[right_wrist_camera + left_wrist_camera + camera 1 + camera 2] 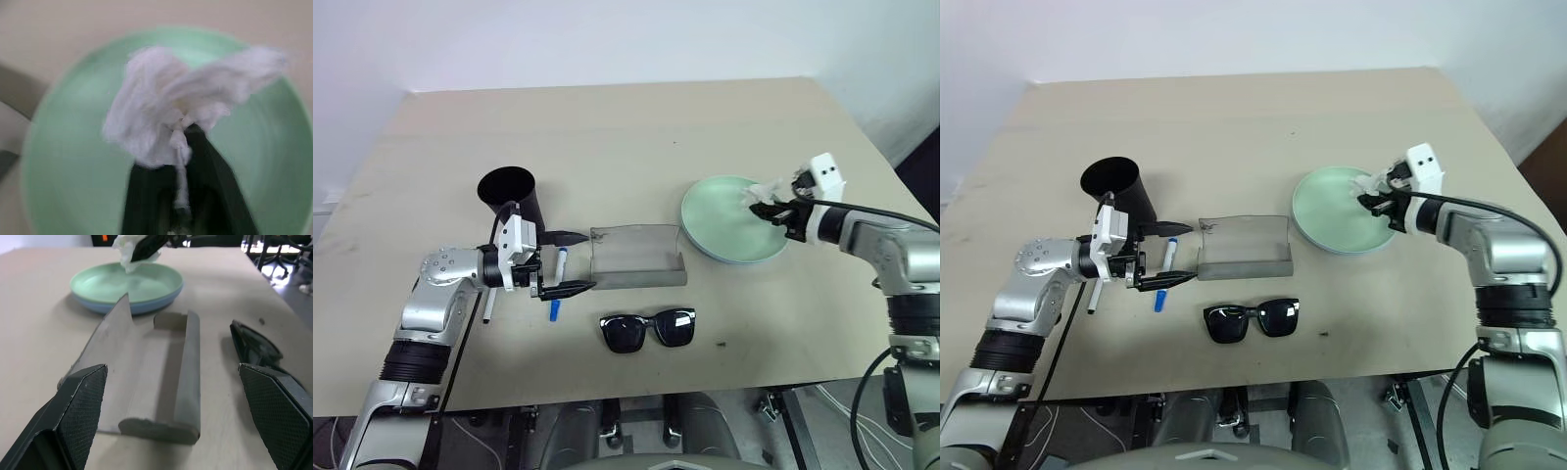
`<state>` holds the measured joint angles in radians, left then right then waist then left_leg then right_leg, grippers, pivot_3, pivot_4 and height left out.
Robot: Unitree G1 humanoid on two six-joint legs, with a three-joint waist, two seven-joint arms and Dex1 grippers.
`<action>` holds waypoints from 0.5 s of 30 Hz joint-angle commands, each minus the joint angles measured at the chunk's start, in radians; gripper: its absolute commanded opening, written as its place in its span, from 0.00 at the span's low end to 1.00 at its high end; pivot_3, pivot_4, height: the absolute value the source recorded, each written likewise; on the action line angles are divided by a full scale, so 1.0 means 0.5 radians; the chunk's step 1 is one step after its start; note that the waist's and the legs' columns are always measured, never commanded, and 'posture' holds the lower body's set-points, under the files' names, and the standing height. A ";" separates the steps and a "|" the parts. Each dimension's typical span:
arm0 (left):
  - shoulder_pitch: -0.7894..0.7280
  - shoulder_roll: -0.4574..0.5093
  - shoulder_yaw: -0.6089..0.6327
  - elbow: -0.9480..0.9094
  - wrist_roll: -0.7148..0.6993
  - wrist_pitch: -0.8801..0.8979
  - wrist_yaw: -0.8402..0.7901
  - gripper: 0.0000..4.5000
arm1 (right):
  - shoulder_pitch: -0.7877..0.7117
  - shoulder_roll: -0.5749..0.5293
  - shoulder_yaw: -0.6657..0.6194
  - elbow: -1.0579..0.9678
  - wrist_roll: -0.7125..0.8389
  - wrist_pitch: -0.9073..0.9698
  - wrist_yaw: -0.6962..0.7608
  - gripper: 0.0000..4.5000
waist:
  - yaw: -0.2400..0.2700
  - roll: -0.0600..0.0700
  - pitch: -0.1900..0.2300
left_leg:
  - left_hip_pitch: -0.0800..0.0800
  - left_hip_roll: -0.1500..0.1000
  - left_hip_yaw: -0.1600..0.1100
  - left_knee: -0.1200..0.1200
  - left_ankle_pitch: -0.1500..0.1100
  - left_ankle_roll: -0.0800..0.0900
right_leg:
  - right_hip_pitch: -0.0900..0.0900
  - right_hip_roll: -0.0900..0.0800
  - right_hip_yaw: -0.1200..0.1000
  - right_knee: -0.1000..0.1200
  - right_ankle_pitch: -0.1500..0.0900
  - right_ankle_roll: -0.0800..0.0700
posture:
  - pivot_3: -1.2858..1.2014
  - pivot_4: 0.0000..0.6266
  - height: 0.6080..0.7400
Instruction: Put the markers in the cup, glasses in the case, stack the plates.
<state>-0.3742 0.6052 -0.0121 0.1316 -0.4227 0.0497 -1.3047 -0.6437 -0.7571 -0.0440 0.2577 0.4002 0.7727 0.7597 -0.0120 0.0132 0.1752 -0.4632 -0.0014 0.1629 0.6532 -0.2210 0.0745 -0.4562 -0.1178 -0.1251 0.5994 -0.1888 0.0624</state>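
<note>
On the beige tabletop [636, 137] the pale mint green round plate [720, 235] sits already on the light blue one, stiff and smooth; I would take them by the rim. The grey open glasses case [636, 259] looks light. The black sunglasses [648, 330] look fragile; hold the bridge. The left gripper [570, 262] has its jaws wide apart. The right gripper [1376, 196] has its jaws clamped on soft crumpled white tissue [166, 112]. I can read no writing.

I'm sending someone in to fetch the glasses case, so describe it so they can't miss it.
On the tan table, look to the middle of the near half, between the black cup and the stacked plates. The case lies there open, just behind the black sunglasses. It is the only grey, box-shaped thing, with an opaque lid folded open.
</note>
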 commanded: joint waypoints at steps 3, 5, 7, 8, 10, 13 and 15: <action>0.004 0.032 0.053 -0.098 -0.012 -0.018 0.033 1.00 | -0.158 0.041 0.007 0.067 -0.058 -0.110 0.071 0.53 | -0.006 0.000 0.000 | 0.001 0.000 0.000 0.001 0.000 0.000 | 0.000 0.000 0.000 0.001 0.001 0.001 | 0.52 0.24 1.00; 0.005 0.041 0.062 -0.106 -0.014 -0.012 0.043 1.00 | -0.159 0.045 0.013 0.031 -0.053 -0.113 0.120 0.70 | -0.004 0.000 0.000 | 0.002 0.001 0.000 0.000 0.000 0.000 | 0.001 0.000 0.000 0.002 0.000 0.000 | 0.52 0.24 1.00; 0.011 0.054 0.071 -0.112 -0.016 -0.011 0.053 1.00 | -0.162 0.039 0.013 -0.006 -0.050 -0.105 0.152 0.85 | -0.003 0.000 0.000 | 0.002 0.001 0.000 0.000 0.000 0.000 | 0.001 0.000 0.000 0.002 0.000 0.001 | 0.52 0.24 1.00; 0.015 0.060 0.076 -0.117 -0.019 -0.009 0.060 1.00 | -0.156 0.025 0.023 -0.033 -0.054 -0.101 0.177 0.92 | -0.004 0.000 0.000 | 0.001 0.001 0.000 0.000 0.000 0.000 | 0.000 0.000 0.000 0.002 0.001 0.001 | 0.52 0.24 1.00; 0.024 0.072 0.081 -0.129 -0.027 -0.005 0.070 1.00 | -0.145 -0.008 0.032 -0.086 -0.062 -0.092 0.212 1.00 | -0.003 0.000 0.000 | 0.001 0.001 0.000 0.000 0.000 0.000 | -0.001 0.000 0.000 0.002 0.001 0.001 | 0.52 0.24 1.00; 0.034 0.080 0.093 -0.149 -0.032 0.007 0.089 1.00 | -0.184 -0.056 -0.007 -0.144 -0.013 0.008 0.268 1.00 | -0.001 0.000 0.000 | 0.001 0.001 0.000 0.000 0.000 0.000 | -0.001 0.000 0.000 0.002 0.001 0.001 | 0.52 0.24 1.00; 0.045 0.078 0.111 -0.169 -0.043 0.025 0.107 1.00 | -0.233 -0.070 -0.068 -0.228 0.109 0.118 0.341 1.00 | -0.003 0.000 0.000 | 0.001 0.001 0.000 0.000 0.000 -0.001 | -0.001 -0.001 0.001 0.002 0.000 -0.001 | 0.52 0.24 1.00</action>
<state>-0.3528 0.6302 0.0175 0.0915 -0.4251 0.0609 -1.2583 -0.7143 -0.7731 -0.0267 0.2077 0.4031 0.8052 0.9028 -0.0137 0.0133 0.1752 -0.4627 -0.0010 0.1631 0.6532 -0.2210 0.0742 -0.4572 -0.1181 -0.1247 0.6003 -0.1890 0.0617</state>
